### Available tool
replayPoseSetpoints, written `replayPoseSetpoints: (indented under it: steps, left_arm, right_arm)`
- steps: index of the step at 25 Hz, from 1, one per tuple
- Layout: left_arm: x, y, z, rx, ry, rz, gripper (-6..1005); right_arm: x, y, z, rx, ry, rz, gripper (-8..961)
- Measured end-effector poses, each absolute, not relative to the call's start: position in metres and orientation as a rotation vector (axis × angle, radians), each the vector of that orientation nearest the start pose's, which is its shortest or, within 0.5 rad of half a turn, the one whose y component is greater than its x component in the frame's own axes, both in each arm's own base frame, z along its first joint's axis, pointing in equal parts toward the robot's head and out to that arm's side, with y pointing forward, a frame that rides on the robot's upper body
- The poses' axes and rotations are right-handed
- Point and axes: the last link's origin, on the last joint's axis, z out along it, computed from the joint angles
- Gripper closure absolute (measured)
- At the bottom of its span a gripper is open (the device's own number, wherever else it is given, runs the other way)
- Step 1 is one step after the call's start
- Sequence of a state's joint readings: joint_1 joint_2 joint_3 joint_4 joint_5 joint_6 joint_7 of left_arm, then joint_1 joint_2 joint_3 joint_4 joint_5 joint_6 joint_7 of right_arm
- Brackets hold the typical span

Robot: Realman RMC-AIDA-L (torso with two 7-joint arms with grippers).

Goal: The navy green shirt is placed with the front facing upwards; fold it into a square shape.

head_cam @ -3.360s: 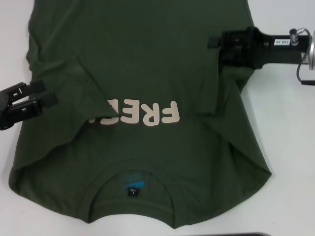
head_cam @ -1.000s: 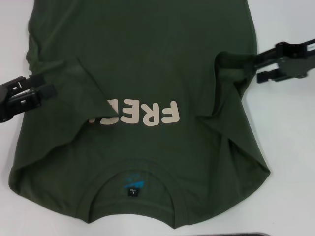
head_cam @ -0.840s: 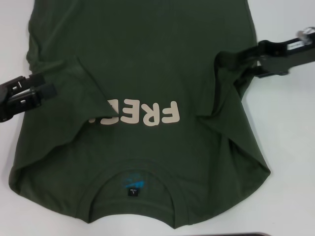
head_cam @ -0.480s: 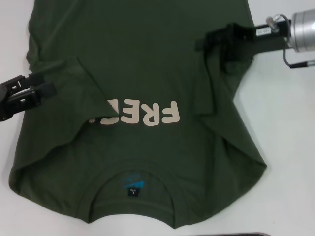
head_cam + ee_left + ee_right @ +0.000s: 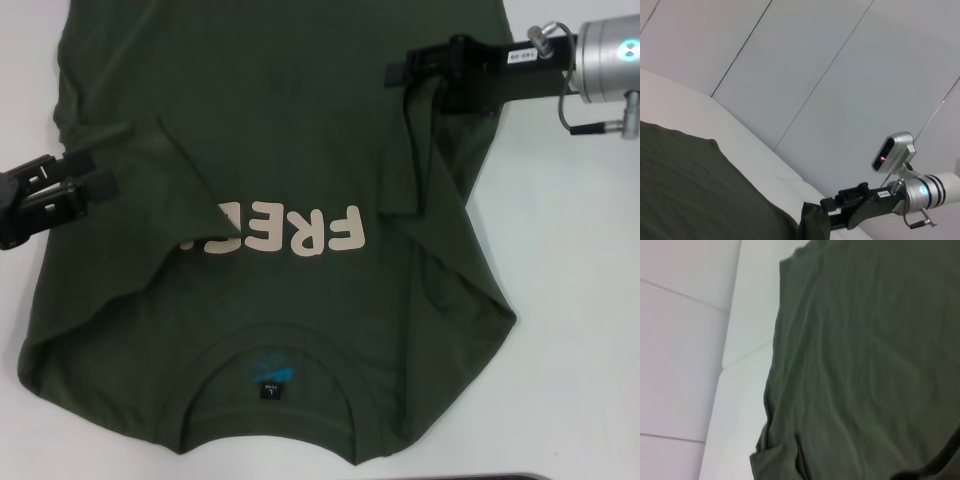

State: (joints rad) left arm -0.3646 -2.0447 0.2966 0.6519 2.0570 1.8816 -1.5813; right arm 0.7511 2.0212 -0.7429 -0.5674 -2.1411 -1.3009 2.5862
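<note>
Shirt (image 5: 290, 150) lies flat on the white table (image 5: 580, 300), front up, its collar (image 5: 270, 375) at the near edge of the head view and the cream "FREE!" lettering (image 5: 290, 232) just beyond it, the hem running out of view at the far side.

Nearest the collar end, the left gripper (image 5: 95, 180) rests at the shirt's left edge, just beside the sleeve flap (image 5: 150, 170) that already lies folded inward over the chest and covers the last character of the lettering. Its fingers (image 5: 75, 160) stand wide open and hold no cloth that I can see.

Farther off, the right gripper (image 5: 400, 72) is over the shirt body, inboard of the right edge, part open with the right-side fabric still between its jaws. A raised ridge of cloth (image 5: 420, 170) runs from its tip back toward the lettering; the left wrist view shows a bunch of cloth hanging from that gripper (image 5: 822, 220).

The step in hand looks like the right-side inward fold, matching the left one. The next move likely calls for lowering the held edge onto the chest so the crease lies straight and parallel to the left fold, then letting go without dragging the layer. The lengthwise folds toward a square are not yet done.
</note>
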Motion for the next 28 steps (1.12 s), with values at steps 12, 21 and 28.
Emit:
replayPoseSetpoints:
  steps: [12, 21, 28]
  left_arm:
    - [-0.311, 0.26, 0.058, -2.464, -1.139, -1.097, 157]
    - [-0.308, 0.262, 0.064, -2.477, -1.184, -1.112, 157]
    - [-0.309, 0.261, 0.065, -2.47, -1.186, -1.114, 157]
  right_arm:
    - [0.237, 0.387, 0.018, -2.246, 2.057, 0.498, 384]
    - [0.211, 0.388, 0.102, -2.372, 1.906, 0.792, 384]
    - [0.234, 0.38, 0.085, -2.346, 1.976, 0.316, 385]
